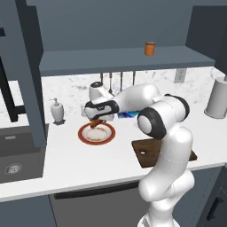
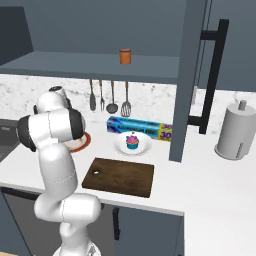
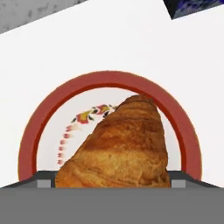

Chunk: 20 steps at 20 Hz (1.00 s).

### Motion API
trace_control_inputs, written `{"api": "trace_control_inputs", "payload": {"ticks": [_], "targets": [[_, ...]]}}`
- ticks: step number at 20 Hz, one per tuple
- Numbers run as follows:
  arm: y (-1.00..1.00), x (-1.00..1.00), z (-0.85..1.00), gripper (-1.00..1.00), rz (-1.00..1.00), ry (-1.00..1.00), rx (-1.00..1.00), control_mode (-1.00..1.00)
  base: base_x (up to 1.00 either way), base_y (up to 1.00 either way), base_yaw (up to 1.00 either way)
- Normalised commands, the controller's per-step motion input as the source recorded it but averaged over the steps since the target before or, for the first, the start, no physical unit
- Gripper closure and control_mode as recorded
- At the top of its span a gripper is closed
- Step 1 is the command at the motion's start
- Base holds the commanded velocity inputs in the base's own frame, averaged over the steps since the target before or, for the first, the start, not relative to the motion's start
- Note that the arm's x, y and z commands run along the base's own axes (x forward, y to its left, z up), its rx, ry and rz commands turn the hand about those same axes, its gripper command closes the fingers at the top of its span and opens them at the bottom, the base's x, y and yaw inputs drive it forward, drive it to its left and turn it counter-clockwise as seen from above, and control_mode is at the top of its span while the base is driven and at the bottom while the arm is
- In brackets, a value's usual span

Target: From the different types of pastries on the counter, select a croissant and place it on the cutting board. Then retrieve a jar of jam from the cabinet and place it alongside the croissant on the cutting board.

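My gripper (image 1: 96,119) is shut on the golden-brown croissant (image 1: 95,123), which hangs just above a round red-rimmed plate (image 1: 84,135) on the white counter (image 1: 71,164). In the hand view the croissant (image 3: 122,146) sits between my fingertips (image 3: 43,183), over the plate's white centre. The dark brown cutting board (image 1: 145,150) (image 2: 120,176) lies bare near the counter's front edge, to the right of the plate. An orange-brown jar of jam (image 1: 150,48) (image 2: 125,56) stands on the cabinet's shelf ledge (image 1: 124,60). A blue-wrapped cupcake (image 2: 132,142) rests on a white plate.
A white soap dispenser (image 1: 57,111) stands left of the plate, beside the sink (image 1: 13,155). A blue foil box (image 2: 140,128) and hanging utensils (image 2: 110,97) line the backsplash. A paper towel roll (image 2: 235,132) stands far right. An open cabinet door (image 2: 192,75) hangs right of the shelf.
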Motion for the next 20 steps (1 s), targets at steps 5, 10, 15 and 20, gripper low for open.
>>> {"api": "trace_control_inputs", "payload": {"ticks": [5,10,15,20], "targets": [[-0.03,-0.12,0.01,1.00,0.00,-0.02,0.00,-1.00,0.00,0.00,0.00],[-0.26,-0.99,0.01,1.00,0.00,0.00,0.05,-1.00,0.00,0.00,0.00],[-0.39,-1.00,0.18,1.00,0.00,-0.01,0.03,-1.00,0.00,0.00,0.00],[-0.48,-1.00,0.23,1.00,0.00,-0.08,0.00,-1.00,0.00,0.00,0.00]]}}
